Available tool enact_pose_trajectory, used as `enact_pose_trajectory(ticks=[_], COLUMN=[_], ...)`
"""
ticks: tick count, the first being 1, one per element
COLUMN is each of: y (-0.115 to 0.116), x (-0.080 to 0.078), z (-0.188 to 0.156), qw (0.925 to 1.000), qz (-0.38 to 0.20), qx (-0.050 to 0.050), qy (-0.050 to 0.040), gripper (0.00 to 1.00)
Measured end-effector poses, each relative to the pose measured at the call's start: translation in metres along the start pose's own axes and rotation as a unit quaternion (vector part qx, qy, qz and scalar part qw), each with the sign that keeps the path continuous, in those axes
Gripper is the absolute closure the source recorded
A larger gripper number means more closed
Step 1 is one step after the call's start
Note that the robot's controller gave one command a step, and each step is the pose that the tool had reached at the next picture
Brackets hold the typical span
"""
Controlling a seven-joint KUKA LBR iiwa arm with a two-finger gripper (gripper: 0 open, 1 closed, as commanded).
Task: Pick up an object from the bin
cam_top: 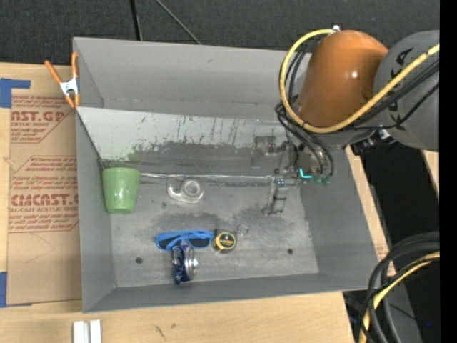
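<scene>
Grey bin point(285, 252) floor is lying bare beneath my gripper point(274, 200), which is hanging near three o'clock; I cannot tell how wide it is standing. The yellow tape measure point(225, 241) is sitting flat at its seven o'clock, so I am judging it the likeliest pick.

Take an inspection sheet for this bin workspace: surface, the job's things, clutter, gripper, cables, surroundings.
Surface: grey metal bin, floor scuffed and scratched.
Job's things: green cup on its side by the left wall; clear ring mid-floor; blue plastic piece, yellow-and-black tape measure and crumpled blue can near the front.
Clutter: nothing seen.
Grippers: gripper low over the floor right of centre, apart from all the things.
Cables: yellow and black cables looped round the orange wrist cover.
Surroundings: dark floor beyond the far wall.
</scene>
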State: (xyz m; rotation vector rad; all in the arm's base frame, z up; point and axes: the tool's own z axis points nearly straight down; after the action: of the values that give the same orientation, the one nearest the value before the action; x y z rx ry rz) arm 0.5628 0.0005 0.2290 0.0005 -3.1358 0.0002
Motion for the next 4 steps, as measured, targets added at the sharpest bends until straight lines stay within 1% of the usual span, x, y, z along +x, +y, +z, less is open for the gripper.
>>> enact_pose_trajectory(ticks=[1, 2, 3, 4], y=[0.034, 0.042, 0.044, 0.044], x=[0.072, 0.079, 0.064, 0.064], z=[0.015, 0.115, 0.132, 0.131], qw=[0.9998, 0.9985, 0.9987, 0.9987], qz=[-0.021, 0.056, 0.052, 0.052], qx=[-0.001, 0.000, 0.000, 0.000], qy=[-0.0001, 0.0009, -0.0027, -0.0028], gripper=[0.00, 0.00, 0.00, 1.00])
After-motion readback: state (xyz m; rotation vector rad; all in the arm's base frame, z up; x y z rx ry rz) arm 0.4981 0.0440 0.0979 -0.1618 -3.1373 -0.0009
